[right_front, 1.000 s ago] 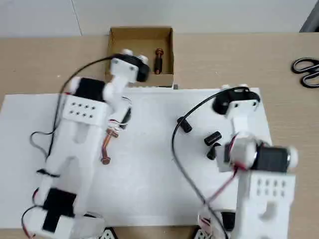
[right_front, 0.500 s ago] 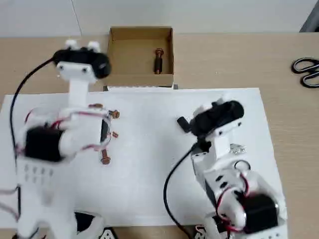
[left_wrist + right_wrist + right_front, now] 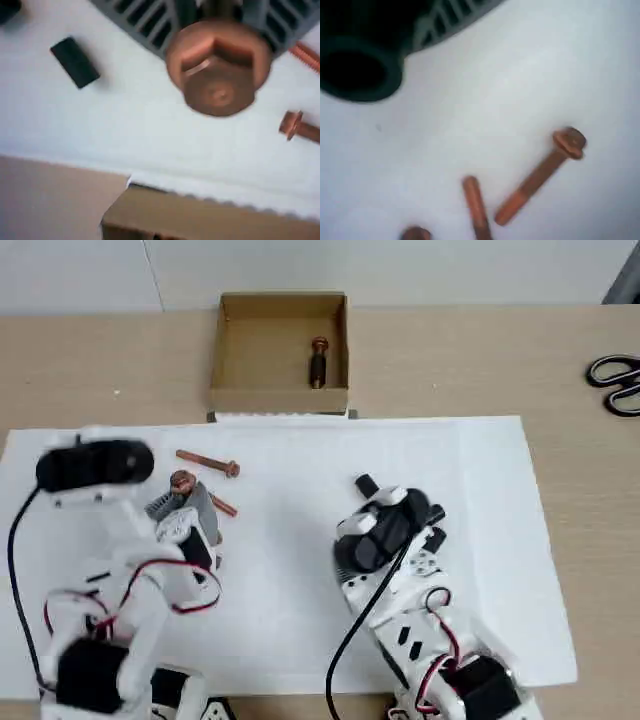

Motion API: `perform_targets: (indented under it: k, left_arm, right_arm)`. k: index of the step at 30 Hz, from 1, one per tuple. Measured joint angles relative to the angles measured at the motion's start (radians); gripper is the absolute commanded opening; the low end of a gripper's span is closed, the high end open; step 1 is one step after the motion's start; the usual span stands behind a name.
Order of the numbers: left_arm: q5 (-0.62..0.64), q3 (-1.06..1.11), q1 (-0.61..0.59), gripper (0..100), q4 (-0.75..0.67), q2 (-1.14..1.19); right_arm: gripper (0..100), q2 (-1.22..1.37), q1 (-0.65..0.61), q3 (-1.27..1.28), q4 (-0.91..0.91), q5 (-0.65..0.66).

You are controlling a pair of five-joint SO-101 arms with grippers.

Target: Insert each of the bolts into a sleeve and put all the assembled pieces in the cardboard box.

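Observation:
My left gripper (image 3: 182, 498) is shut on a copper bolt (image 3: 183, 481), held head up over the white paper; its head (image 3: 218, 70) looms close in the left wrist view. Two loose bolts (image 3: 208, 462) (image 3: 223, 506) lie beside it. My right gripper (image 3: 375, 498) is shut on a black sleeve (image 3: 366, 484), whose open end (image 3: 360, 70) faces the right wrist camera, with loose bolts (image 3: 540, 175) (image 3: 475, 205) on the paper beyond. The cardboard box (image 3: 232, 350) stands at the back, holding one assembled piece (image 3: 318, 362).
A white paper sheet (image 3: 290, 580) covers the work area. Another black sleeve (image 3: 75, 62) shows over the paper in the left wrist view. More dark pieces (image 3: 436, 538) sit partly hidden by the right arm. Scissors (image 3: 615, 385) lie at the far right edge.
Both arms have swung back toward the near edge. The left gripper now holds a bolt upright; the right gripper has moved left, holding a sleeve near the paper's middle.

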Motion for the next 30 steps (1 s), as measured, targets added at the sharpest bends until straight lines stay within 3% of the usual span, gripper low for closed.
perform_targets:
  k: [10, 19, 30]
  left_arm:
    - [0.077, 0.287, 0.224, 0, -0.141, -0.411]
    - [0.084, 0.373, 0.252, 0, -0.245, -0.407]
    - [0.084, 0.348, 0.252, 0, -0.305, -0.408]
  right_arm:
    - [0.3, -0.02, -0.132, 0.132, -0.247, 0.0]
    - [0.3, -0.023, -0.226, 0.14, -0.252, 0.0]
    - [0.3, -0.026, -0.227, 0.204, -0.252, 0.0]
